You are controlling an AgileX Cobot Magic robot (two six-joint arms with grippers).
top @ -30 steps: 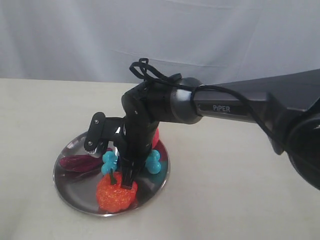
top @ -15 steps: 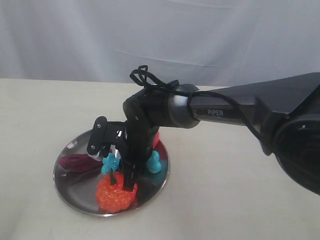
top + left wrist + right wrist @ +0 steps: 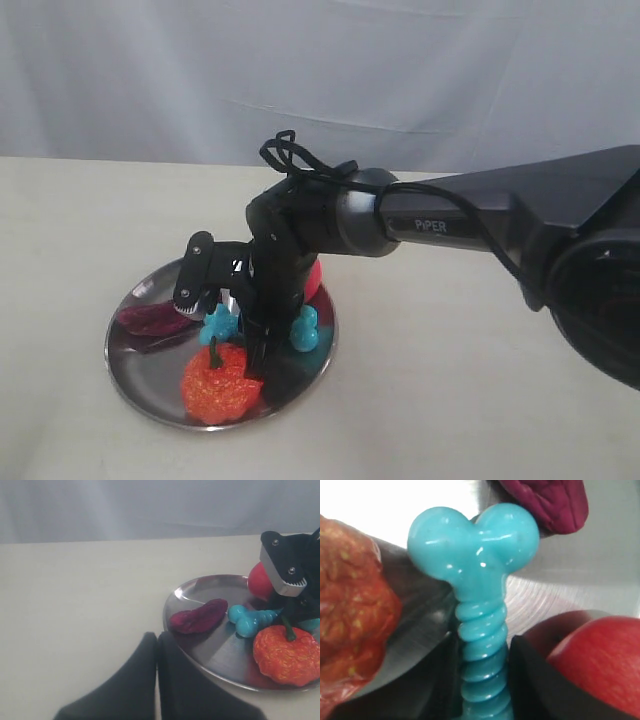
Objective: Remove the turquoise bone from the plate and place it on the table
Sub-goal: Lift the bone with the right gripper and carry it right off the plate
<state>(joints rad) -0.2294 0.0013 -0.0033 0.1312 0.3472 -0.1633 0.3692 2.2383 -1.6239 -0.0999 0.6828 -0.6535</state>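
1. We are seeing the turquoise bone (image 3: 479,595) lying on the plate (image 3: 135,355), near its middle. In the exterior view only its two knobbed ends are showing (image 3: 304,330).
2. The right fingers (image 3: 532,680) are clamping the bone's ribbed shaft, one pressing on each side. One knobbed end is sticking out beyond them.
3. We are finding an orange pumpkin (image 3: 220,385) just beside the bone toward the plate's near edge. A red ball (image 3: 312,278) is sitting on the far side, partly hidden by the arm.
4. A dark purple piece (image 3: 197,616) is lying on the plate beyond the free knob, close to it. We cannot tell whether they are touching.
5. The plate is resting on the pale tabletop (image 3: 480,400).
6. The left fingers (image 3: 135,680) are sitting pressed together with nothing between them. They are held high above the tabletop, away from the plate, well clear of the bone (image 3: 250,621).
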